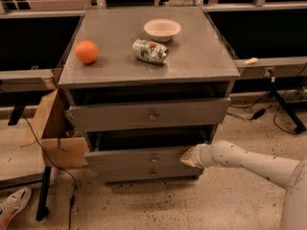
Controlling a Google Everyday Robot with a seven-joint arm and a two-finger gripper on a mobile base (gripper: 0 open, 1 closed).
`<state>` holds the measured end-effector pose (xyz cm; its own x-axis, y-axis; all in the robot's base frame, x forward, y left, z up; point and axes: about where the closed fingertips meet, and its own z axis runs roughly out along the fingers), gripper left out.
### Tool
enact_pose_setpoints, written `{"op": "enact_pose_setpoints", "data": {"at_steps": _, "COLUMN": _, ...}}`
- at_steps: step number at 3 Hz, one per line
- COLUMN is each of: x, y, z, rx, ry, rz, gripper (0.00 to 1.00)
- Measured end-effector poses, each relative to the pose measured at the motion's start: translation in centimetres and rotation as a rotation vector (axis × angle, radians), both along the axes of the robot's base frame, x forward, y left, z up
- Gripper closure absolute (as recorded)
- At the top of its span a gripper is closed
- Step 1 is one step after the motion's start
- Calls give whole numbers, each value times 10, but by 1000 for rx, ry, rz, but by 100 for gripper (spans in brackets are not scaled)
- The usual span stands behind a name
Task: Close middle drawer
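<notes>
resting against the right end of the middle drawer [125,159], second of three grey tiers and pulled partly out, the single gripper [187,157] sat low beside the cabinet [204,51]; it was closed. on top lay one orange [87,51], one tipped can [150,51], one bowl [162,29].

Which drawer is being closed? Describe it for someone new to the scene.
On the grey cabinet holding an orange, can and bowl, the middle drawer is the second of three fronts. Alone among them, it has the end effector at its right end.
</notes>
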<state>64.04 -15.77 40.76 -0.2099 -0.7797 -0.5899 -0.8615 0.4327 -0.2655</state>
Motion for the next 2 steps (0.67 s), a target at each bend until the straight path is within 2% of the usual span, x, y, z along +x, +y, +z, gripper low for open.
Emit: {"op": "enact_pose_setpoints", "data": {"at_steps": 2, "x": -2, "y": -1, "z": -9, "rx": -26, "ry": 5, "rz": 33, "gripper": 100}}
